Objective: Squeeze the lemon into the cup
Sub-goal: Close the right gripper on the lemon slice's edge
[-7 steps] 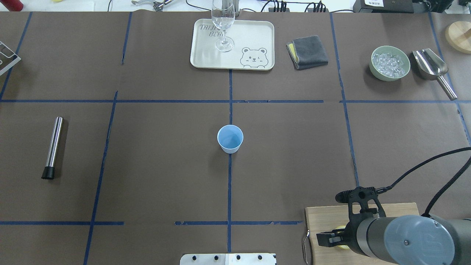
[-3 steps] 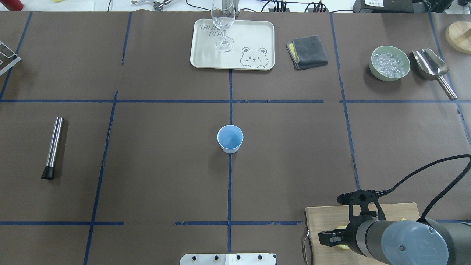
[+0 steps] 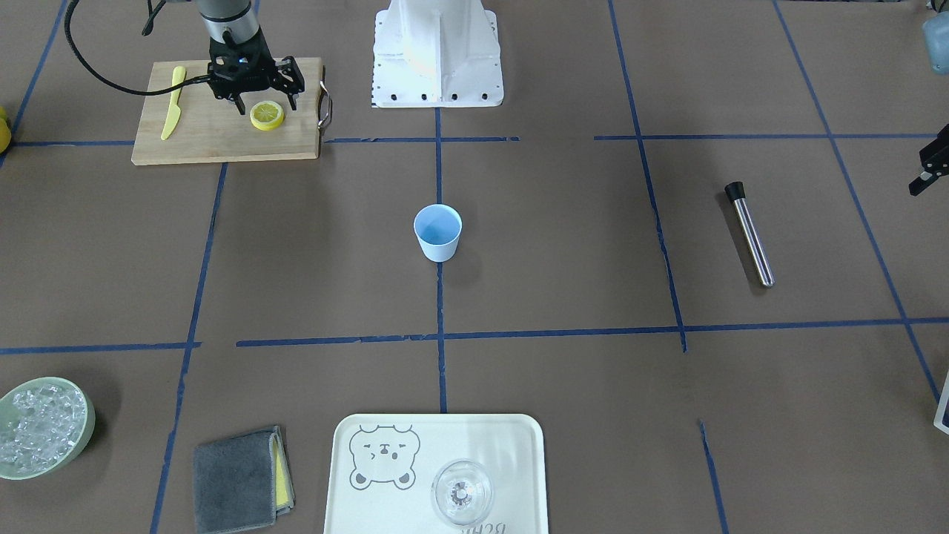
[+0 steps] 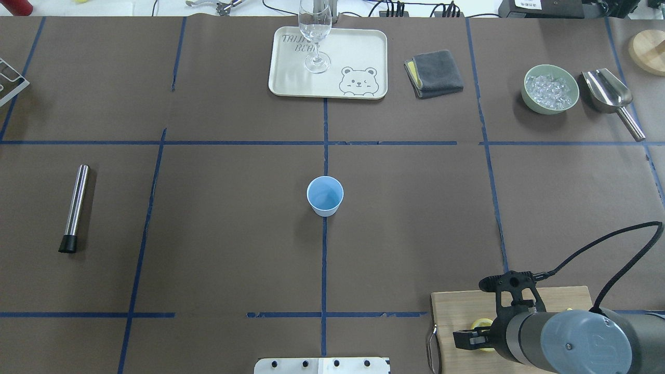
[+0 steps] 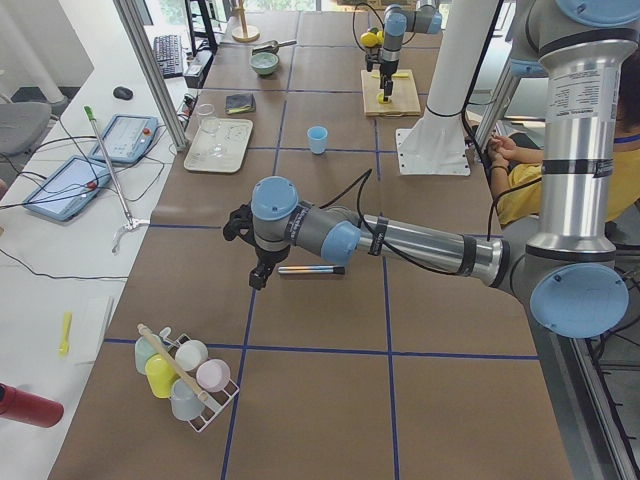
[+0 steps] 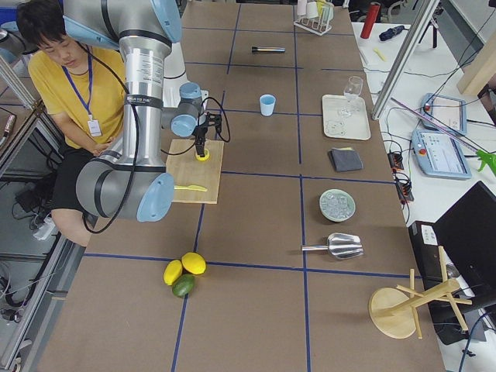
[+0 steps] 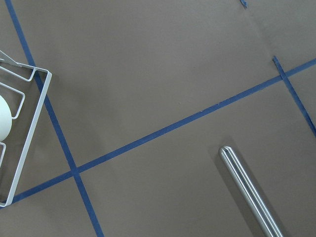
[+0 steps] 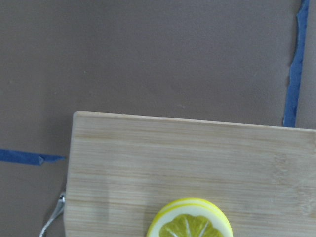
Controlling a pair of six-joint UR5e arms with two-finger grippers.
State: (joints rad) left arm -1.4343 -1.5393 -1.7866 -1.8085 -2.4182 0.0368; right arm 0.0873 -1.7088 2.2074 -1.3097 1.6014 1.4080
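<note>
While my right pincer (image 3: 268, 102) hangs spread over the lemon (image 3: 267, 116), flat on the cutting board (image 3: 222, 144), well apart from the cup (image 3: 437, 231), I'd say: light, soft, slippery, so pinch across the rind.

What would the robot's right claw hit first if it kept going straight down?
Probably the thin round yellow lemon slice on the wooden cutting board; the open right gripper points down over it, though exact alignment is unclear.
</note>
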